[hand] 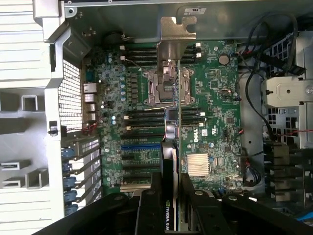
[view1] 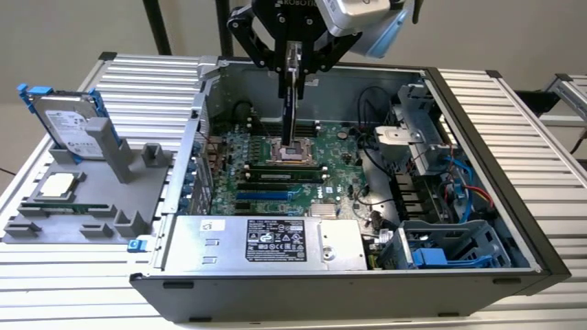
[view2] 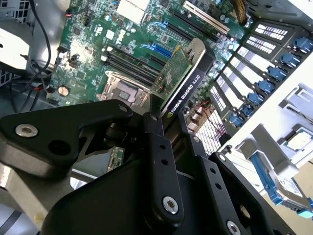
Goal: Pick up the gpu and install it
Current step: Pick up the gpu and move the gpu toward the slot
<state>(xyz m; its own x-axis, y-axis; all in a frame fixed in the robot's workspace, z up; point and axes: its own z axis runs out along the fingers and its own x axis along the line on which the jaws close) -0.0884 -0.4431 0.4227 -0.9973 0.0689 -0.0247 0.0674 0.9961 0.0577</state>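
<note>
Your end effector pinches the gpu, which hangs level lengthwise over the motherboard inside the open case, nearer the worktop's far edge. Best held plumb and clear of the cables, I judge.

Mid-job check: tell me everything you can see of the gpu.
The gpu is a thin green circuit card with a black shroud on one face and a silver bracket at one end. The gripper clamps the upper long edge, so the card hangs level lengthwise, bracket toward the case's far wall, over the motherboard, not seated in any slot.
</note>
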